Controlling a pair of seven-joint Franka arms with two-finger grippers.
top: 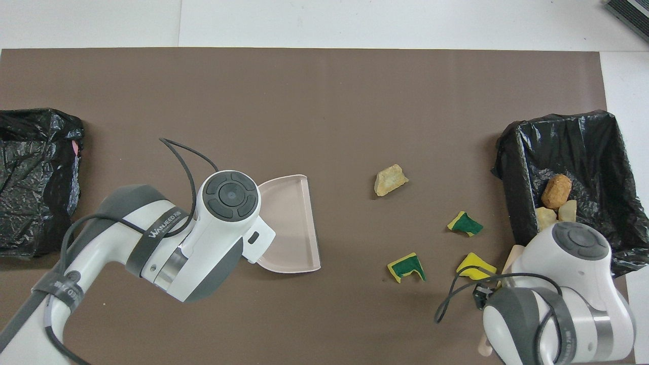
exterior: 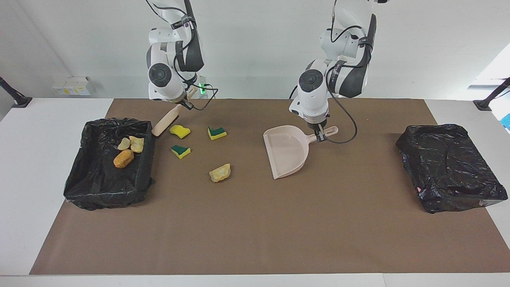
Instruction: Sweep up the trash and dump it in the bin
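The right gripper (exterior: 184,104) is closed on the brush (exterior: 164,121) – its head sits just beside the open bin (exterior: 148,159). The left gripper (exterior: 320,136) is closed on the dustpan (exterior: 287,153) handle. 3 bread lumps (exterior: 128,150) lie in that bin. Outside it, near its wall, are 3 sponge bits (exterior: 180,131) and 1 bread lump (exterior: 220,172) (the farthest from the bin). They look light and soft, I think – push them low with the bristles, no pinching.

Trash: 3 golden-brown bread lumps (exterior: 128,150) piled in black-lined bin (exterior: 107,191) at right arm's end; 4th lump (exterior: 220,173) and 3 yellow/green sponge pcs (exterior: 180,140) scattered on mat beside bin.
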